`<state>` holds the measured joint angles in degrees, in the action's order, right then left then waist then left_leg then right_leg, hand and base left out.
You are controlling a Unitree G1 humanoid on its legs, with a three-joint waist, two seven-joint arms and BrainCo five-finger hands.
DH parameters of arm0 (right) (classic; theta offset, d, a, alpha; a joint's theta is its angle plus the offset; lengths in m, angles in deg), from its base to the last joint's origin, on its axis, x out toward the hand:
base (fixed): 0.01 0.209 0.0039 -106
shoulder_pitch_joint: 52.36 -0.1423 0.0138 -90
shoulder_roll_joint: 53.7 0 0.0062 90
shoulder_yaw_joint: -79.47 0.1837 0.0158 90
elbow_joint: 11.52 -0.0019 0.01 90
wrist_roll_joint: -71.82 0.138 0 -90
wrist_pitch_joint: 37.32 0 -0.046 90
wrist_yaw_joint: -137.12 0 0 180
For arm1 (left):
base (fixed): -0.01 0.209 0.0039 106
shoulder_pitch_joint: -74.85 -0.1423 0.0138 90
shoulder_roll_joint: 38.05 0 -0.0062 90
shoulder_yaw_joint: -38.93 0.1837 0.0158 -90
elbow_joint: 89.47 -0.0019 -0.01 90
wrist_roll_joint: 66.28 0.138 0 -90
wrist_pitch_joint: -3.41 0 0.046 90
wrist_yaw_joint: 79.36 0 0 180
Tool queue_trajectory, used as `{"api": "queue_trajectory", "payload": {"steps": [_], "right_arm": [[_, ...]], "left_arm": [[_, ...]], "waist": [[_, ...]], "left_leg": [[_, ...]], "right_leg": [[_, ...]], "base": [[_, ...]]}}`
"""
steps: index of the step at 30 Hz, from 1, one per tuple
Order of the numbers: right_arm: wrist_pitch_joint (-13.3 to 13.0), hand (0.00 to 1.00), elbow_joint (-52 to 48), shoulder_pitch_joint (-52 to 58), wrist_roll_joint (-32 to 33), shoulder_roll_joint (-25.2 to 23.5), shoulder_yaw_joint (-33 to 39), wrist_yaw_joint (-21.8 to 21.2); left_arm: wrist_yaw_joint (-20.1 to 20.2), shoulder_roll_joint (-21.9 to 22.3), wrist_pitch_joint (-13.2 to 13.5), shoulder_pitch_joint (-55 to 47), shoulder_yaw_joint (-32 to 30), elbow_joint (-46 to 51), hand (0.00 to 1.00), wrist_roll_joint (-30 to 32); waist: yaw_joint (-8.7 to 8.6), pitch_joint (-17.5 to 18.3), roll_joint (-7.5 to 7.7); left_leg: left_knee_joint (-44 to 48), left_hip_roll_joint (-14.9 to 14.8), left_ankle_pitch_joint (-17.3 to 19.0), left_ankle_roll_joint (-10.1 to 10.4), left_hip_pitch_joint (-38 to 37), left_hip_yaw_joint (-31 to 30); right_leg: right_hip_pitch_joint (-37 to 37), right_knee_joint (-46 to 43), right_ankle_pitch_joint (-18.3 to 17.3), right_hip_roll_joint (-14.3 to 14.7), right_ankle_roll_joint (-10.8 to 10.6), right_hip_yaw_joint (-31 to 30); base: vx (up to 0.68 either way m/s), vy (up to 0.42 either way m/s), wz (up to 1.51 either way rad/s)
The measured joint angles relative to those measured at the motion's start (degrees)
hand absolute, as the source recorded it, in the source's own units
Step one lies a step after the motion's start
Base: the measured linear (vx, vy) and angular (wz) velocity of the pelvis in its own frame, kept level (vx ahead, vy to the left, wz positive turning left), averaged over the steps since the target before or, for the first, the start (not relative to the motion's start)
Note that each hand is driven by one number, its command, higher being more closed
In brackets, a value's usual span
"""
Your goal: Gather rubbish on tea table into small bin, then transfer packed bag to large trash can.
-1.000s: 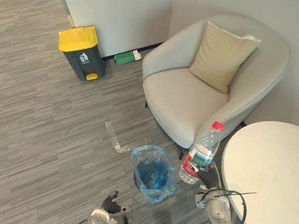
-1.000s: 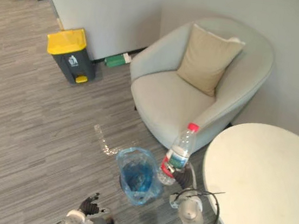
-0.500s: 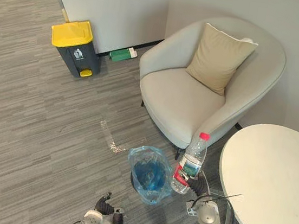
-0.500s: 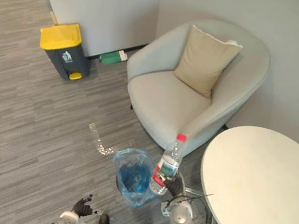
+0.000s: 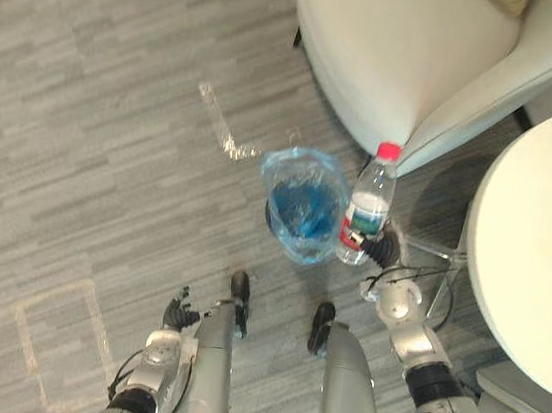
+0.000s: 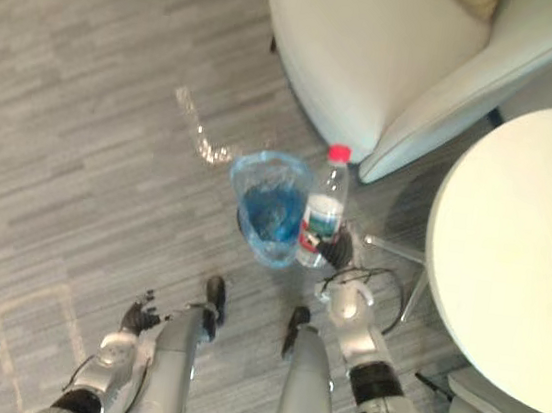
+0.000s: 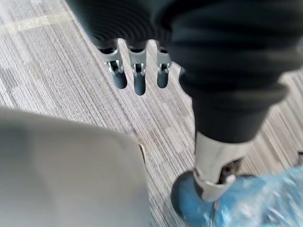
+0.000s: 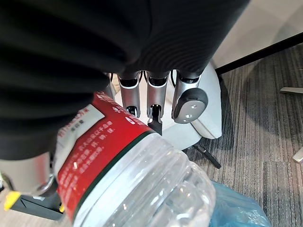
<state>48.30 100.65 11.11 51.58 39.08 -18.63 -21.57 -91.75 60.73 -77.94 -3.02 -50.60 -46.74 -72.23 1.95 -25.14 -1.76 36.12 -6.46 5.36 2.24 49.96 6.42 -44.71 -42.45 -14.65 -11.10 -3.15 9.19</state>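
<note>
- The right hand is clenched round the lower end of a clear plastic bottle, which rises above the hand.
- The bottle is probably light and thin-walled, apt to dent or slip under a hard squeeze. The labelled band seems the surest hold.
- Its long axis stands upright, with the red cap away from the hand.
- The bagged bin sits just to the hand's left.
- The left hand hangs relaxed, holding nothing.
</note>
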Motion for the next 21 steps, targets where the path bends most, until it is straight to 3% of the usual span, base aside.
{"api": "queue_trajectory", "payload": {"steps": [3,7,12,21], "right_arm": [[0.4,1.00,-3.0,-2.7,0.0,0.5,0.2,0.9],[0.4,1.00,-5.4,-10.0,0.0,5.3,0.3,2.4],[0.4,1.00,-4.7,-15.0,0.1,7.7,0.3,3.9],[1.7,1.00,6.7,-20.4,0.2,10.5,-1.7,4.2]], "left_arm": [[-0.8,0.7,0.0,1.7,-0.6,3.3,0.00,-0.3],[-1.3,1.4,0.9,2.2,-0.5,11.9,0.00,-1.1],[-1.4,1.5,1.2,2.7,1.1,18.3,0.00,-2.1],[-1.4,1.3,2.4,2.8,2.9,24.8,0.00,-3.3]], "waist": [[0.62,-1.1,0.26],[1.79,-2.7,0.33],[2.99,-3.7,0.43],[4.34,-3.7,0.47]], "left_leg": [[1.0,0.5,-1.0,-0.9,4.7,-0.7],[1.1,1.8,-3.1,-1.1,13.4,-2.4],[1.5,3.3,-4.3,-1.1,19.0,-3.2],[3.1,4.2,-4.9,-0.8,26.1,-4.1]], "right_leg": [[-4.5,-1.9,0.0,-0.8,0.0,0.9],[-12.5,-4.6,-0.2,-2.4,0.3,2.5],[-18.3,-7.9,-1.5,-4.2,0.4,3.2],[-24.9,-12.0,-3.4,-6.2,1.1,4.7]], "base": [[-0.03,0.029,0.20],[-0.04,0.004,0.28],[-0.02,-0.002,0.26],[-0.02,0.004,0.17]]}}
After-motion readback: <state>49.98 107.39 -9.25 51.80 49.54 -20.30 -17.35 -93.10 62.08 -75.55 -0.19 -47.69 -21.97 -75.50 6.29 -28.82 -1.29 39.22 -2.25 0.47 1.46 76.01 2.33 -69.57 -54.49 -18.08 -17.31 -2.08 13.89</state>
